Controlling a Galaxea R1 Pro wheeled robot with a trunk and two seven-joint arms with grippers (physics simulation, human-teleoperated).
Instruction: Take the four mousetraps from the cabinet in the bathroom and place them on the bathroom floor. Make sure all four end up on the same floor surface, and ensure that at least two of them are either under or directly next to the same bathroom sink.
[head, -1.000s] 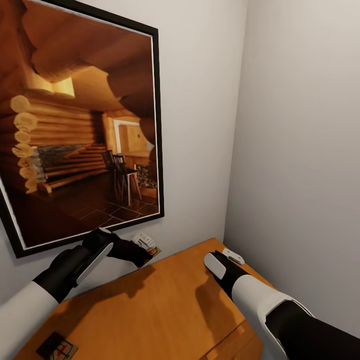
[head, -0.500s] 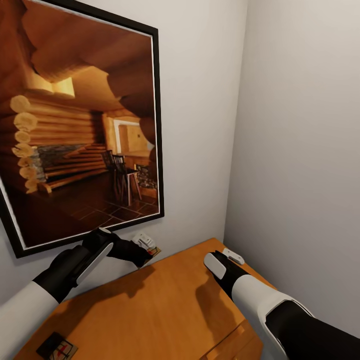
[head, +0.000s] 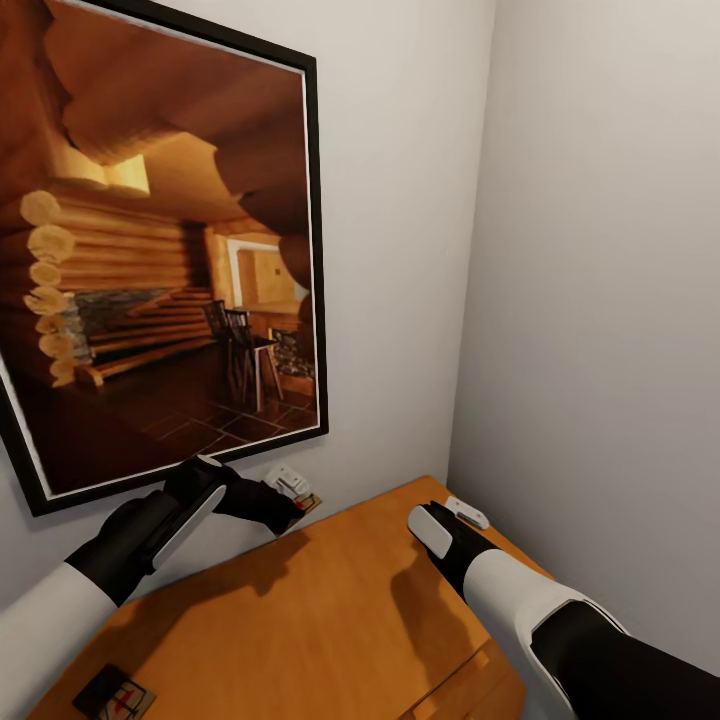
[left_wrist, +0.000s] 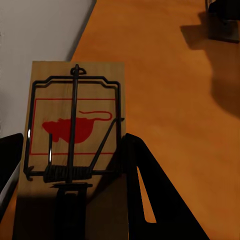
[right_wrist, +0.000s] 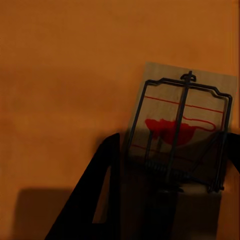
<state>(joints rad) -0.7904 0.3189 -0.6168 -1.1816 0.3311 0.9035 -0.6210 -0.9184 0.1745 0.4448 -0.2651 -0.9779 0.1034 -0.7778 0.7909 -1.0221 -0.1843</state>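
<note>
Over the cabinet top, your left gripper clamps a mousetrap near the back edge; your right gripper clamps another mousetrap; a third mousetrap lies at its left front corner.

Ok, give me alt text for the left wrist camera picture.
A mousetrap, a wooden board with black wire and a red mouse print, lies between the left gripper's dark fingers. Around it spreads the cabinet's orange-brown top, which meets a pale wall.

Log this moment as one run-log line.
left gripper: around flat brown wooden mousetrap at wall edge | right gripper: around second mousetrap | third mousetrap: lying on orange-brown wooden cabinet top
</note>
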